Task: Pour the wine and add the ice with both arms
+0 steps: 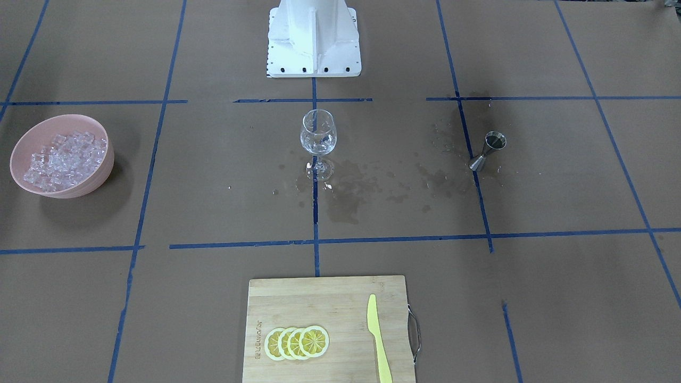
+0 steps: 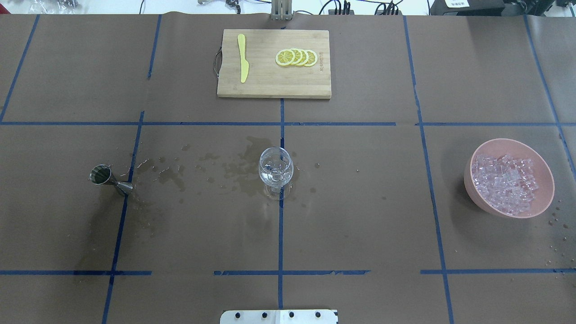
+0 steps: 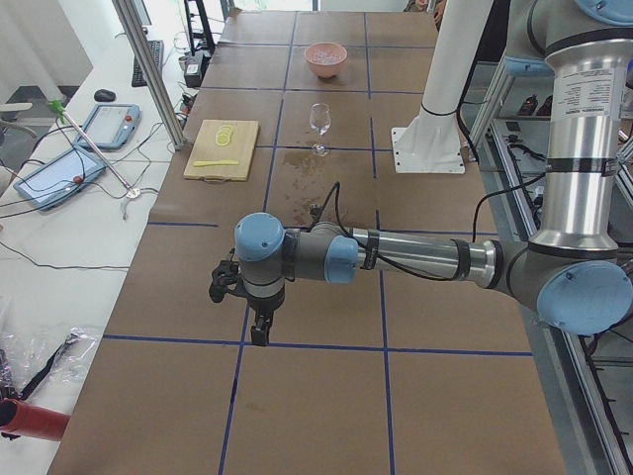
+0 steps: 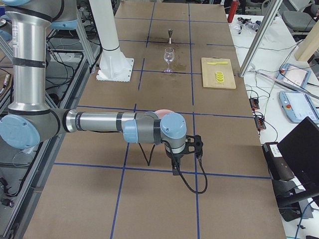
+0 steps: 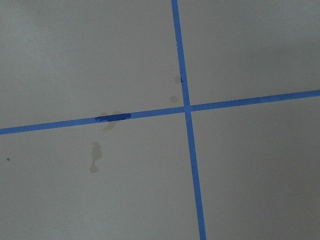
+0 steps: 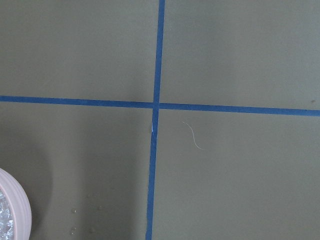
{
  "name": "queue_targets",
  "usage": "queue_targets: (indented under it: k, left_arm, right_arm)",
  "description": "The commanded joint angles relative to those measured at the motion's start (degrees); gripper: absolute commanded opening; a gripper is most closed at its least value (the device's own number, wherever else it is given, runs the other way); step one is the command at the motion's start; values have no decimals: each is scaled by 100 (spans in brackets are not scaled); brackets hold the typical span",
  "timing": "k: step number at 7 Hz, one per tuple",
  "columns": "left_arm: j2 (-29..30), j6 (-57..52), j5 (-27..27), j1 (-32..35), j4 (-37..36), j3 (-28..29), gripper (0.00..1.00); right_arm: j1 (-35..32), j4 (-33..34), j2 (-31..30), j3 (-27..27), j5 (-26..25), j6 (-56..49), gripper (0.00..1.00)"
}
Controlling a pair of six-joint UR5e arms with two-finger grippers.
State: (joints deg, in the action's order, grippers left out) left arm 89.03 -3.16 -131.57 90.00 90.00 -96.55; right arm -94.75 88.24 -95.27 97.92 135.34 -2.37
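Cutting board (image 1: 319, 303) (lemon slices (image 1: 298, 342)) fronts the glass (image 1: 318, 135); left end effector (image 3: 259, 332) and right end effector (image 4: 176, 168): opening indiscernible.

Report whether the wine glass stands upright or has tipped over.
Upright: the wine glass stands on its foot, bowl opening upward, in both table views.

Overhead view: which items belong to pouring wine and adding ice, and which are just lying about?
Job: wine glass, jigger, ice, pink bowl.
Lying about: cutting board, lemon slices, yellow knife.
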Motion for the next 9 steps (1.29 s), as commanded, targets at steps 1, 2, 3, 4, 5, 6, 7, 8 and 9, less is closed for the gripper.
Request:
queue_targets:
  k: [1,2,3,4,5,6,7,8,9]
  left_arm:
    - [9,0,0,0,244,4,100]
    - [53,35,0,-9,473,-39,100]
    - [210,61,26,-26,475,-196,100]
    - [333,61,70,-61,458,-546,100]
    - [334,209,88,-235,457,-1141,100]
    - [334,707,97,-655,457,-1634,100]
    - [352,1573,297,-1190,492,-2005,100]
    - [352,2574,595,-1787,493,-2374,100]
    - [317,3463,685,-2271,527,-2673,100]
  right_arm:
    - [1,-9,8,-1,1,26,100]
    - [1,-17,8,16,18,35,100]
    - [1,-26,0,16,53,35,100]
    - [-8,-26,0,42,80,35,100]
    - [0,-26,8,51,89,35,100]
    - [1,-26,17,43,89,26,100]
    - [9,-61,96,60,89,35,100]
    - [44,-44,218,51,71,105,100]
    - [62,-52,219,-10,71,140,100]
